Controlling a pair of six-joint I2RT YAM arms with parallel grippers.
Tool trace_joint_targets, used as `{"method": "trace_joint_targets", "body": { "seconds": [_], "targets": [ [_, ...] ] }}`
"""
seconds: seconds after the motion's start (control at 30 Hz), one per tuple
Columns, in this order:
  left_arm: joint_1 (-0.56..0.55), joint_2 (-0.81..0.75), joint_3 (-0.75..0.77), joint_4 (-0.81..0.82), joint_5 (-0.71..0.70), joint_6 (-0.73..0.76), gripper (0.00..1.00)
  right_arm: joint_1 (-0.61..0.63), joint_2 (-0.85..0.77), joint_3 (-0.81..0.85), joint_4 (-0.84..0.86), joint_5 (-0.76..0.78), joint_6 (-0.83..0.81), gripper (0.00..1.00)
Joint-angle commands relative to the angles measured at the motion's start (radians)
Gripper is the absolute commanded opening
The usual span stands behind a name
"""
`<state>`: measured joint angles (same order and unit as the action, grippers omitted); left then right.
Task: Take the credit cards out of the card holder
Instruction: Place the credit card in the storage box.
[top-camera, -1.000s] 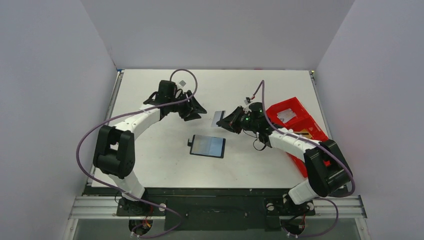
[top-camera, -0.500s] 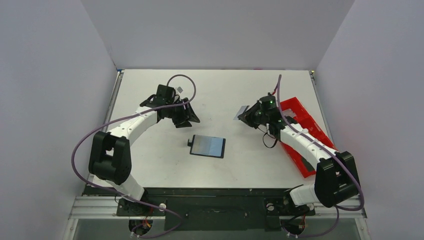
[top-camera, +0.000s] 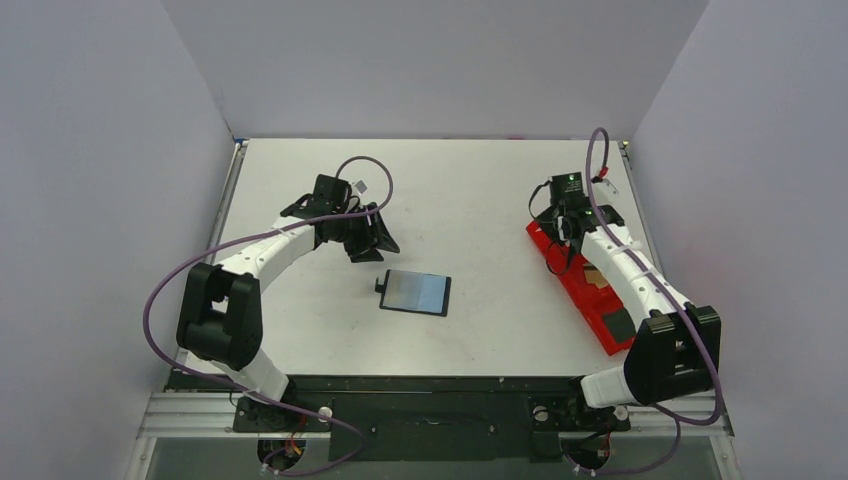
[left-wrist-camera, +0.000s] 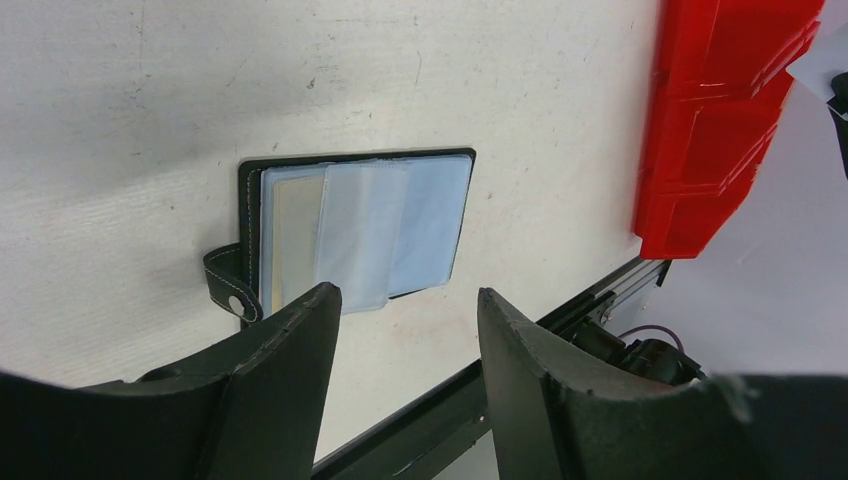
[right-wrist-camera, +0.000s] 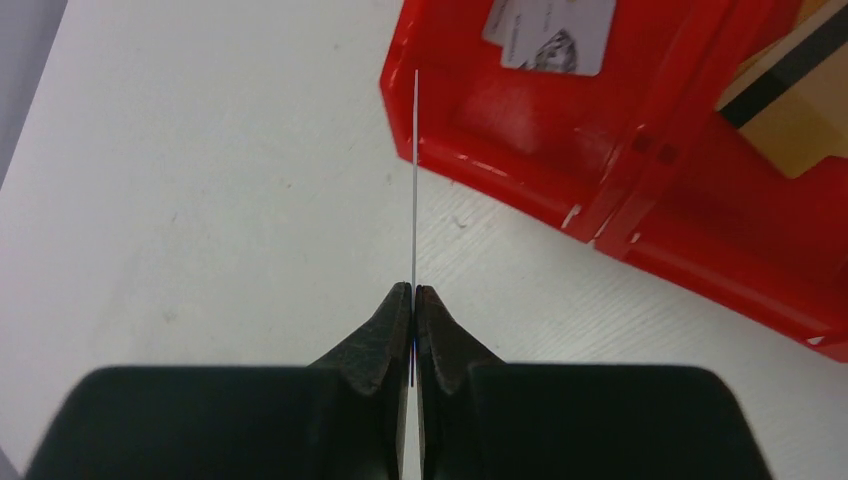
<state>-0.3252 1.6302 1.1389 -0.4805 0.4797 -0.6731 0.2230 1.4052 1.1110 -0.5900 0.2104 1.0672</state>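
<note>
The card holder (top-camera: 415, 293) lies open and flat at mid-table (top-camera: 480, 190), blue-grey sleeves up, tab to the left; the left gripper (top-camera: 368, 236) hangs just beyond its far-left corner, clear of it, jaws wide and empty; well apart to the right, the right gripper (right-wrist-camera: 413, 290) is pinched on a thin card (right-wrist-camera: 414, 170), seen edge-on, at a corner of the red tray (right-wrist-camera: 500, 165); a white card (right-wrist-camera: 555, 30) and a tan card (right-wrist-camera: 790, 110) lie inside.
</note>
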Motion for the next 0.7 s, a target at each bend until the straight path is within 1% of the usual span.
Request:
{"method": "trace_joint_targets", "body": {
  "seconds": [0.0,0.3,0.67],
  "targets": [
    [0.005,-0.019,0.0,0.011,0.027,0.016,0.5,-0.068,0.044,0.063,-0.1,0.126,-0.057,0.0],
    [0.005,-0.015,-0.002,0.011,0.031,0.017,0.5,-0.149,0.181,0.143,-0.125,0.149,-0.115,0.0],
    [0.005,-0.012,0.002,0.004,0.029,0.021,0.5,-0.17,0.325,0.206,-0.123,0.189,-0.124,0.0]
  ]
}}
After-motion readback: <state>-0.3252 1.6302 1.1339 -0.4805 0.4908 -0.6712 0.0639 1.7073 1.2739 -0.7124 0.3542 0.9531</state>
